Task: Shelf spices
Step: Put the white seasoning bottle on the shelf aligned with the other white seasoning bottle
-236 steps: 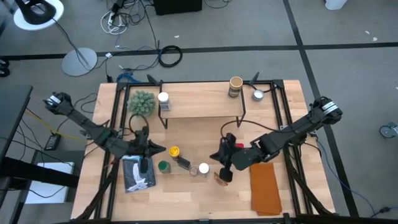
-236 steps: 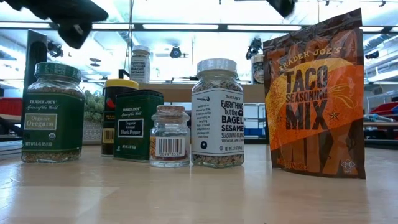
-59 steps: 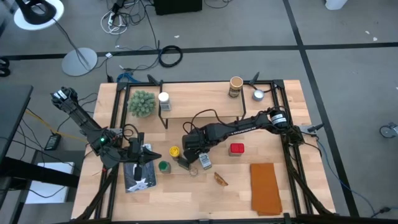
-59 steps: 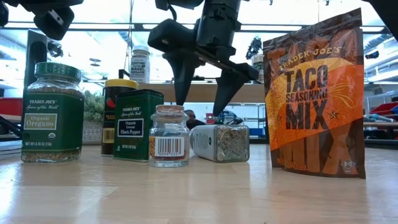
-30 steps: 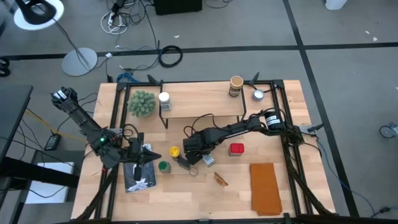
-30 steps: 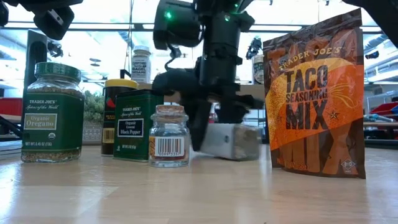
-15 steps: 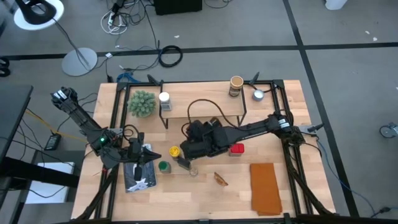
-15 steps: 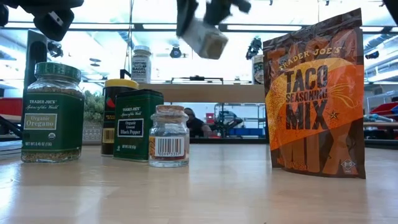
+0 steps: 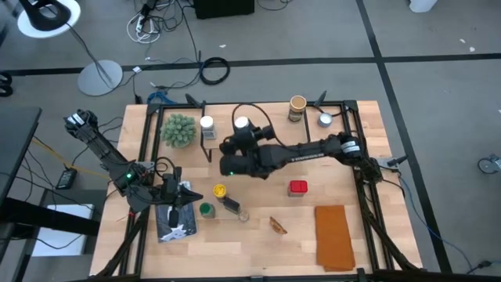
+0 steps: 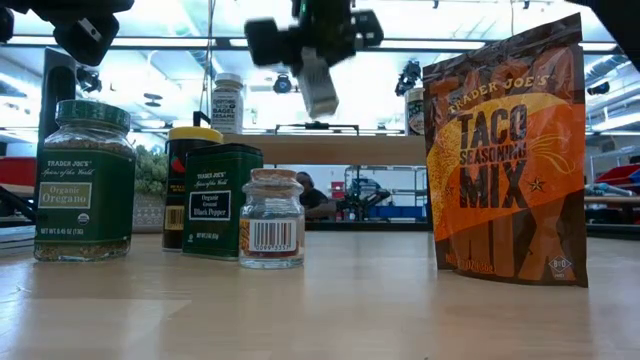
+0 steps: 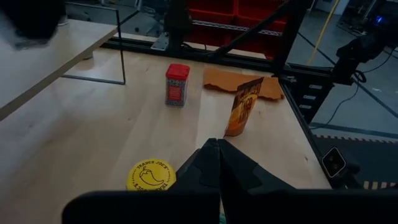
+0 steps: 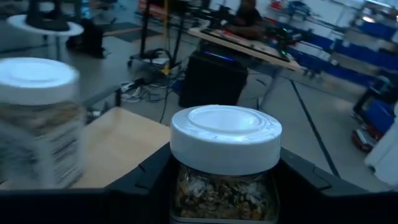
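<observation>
The white-lidded glass spice jar (image 12: 225, 163), clamped in the right claw (image 9: 241, 129), should be lowered upright onto the light wood shelf (image 9: 262, 125), at three o'clock of the jar (image 9: 206, 124) already shelved.

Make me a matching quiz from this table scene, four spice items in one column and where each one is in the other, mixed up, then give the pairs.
Things:
1. white-lidded glass jar
2. red square tin
3. tan cardboard cylinder
4. orange taco seasoning pouch

Places:
A. standing on the light wood shelf, near its right end
B. held in the right hand, above the shelf
C. upright on the table, nearest the low camera
D. on the tabletop in front of the shelf, right of the yellow-lidded jar

Pairs: 1-B, 2-D, 3-A, 4-C
</observation>
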Controlling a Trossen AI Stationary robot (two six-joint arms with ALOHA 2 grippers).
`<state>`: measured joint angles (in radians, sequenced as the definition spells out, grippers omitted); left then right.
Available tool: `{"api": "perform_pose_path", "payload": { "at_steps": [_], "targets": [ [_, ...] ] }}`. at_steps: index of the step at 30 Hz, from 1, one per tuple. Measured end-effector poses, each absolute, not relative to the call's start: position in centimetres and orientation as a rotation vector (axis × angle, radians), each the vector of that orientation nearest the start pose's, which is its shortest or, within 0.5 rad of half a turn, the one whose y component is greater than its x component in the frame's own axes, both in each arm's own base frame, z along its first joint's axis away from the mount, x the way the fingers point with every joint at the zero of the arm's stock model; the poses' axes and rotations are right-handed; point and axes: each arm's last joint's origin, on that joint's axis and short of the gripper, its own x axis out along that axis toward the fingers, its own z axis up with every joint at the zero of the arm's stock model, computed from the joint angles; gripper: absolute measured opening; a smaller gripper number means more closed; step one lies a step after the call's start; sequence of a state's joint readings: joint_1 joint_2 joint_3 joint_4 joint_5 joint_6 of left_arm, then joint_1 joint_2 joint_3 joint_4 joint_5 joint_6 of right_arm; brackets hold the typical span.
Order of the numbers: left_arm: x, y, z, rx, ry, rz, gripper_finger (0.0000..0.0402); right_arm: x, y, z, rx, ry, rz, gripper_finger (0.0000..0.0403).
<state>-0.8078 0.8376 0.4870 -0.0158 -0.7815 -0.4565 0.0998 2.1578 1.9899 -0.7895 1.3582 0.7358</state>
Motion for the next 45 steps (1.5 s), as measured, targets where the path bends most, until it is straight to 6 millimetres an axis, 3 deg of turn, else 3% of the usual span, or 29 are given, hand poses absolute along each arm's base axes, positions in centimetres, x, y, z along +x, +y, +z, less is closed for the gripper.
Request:
{"api": "perform_pose_path", "payload": {
  "at_steps": [13, 24, 26, 31, 34, 45],
  "targets": [
    [13.7, -11.3, 23.9, -0.136, 0.265, 0.029, 0.0001, 47.5, -1.7, 24.6, -0.018, 0.200, -1.363, 0.0192],
    [13.7, -11.3, 24.0, -0.002, 0.254, 0.016, 0.0001, 49.0, -1.5, 26.3, -0.194, 0.224, -1.267, 0.0192],
    [13.7, -11.3, 24.1, 0.002, 0.251, 0.025, 0.0001, 49.0, -1.6, 26.6, -0.204, 0.218, -1.276, 0.0222],
    [13.7, -11.3, 24.0, 0.005, 0.251, 0.028, 0.0001, 48.9, -1.6, 27.0, -0.196, 0.195, -1.319, 0.0344],
    [13.7, -11.2, 24.0, 0.008, 0.251, 0.031, 0.0001, 48.9, -1.6, 27.1, -0.194, 0.193, -1.324, 0.0366],
    [13.7, -11.2, 24.1, 0.029, 0.251, 0.031, 0.0001, 48.9, -1.0, 29.1, -0.296, 0.193, -1.321, 0.0309]
  ]
}}
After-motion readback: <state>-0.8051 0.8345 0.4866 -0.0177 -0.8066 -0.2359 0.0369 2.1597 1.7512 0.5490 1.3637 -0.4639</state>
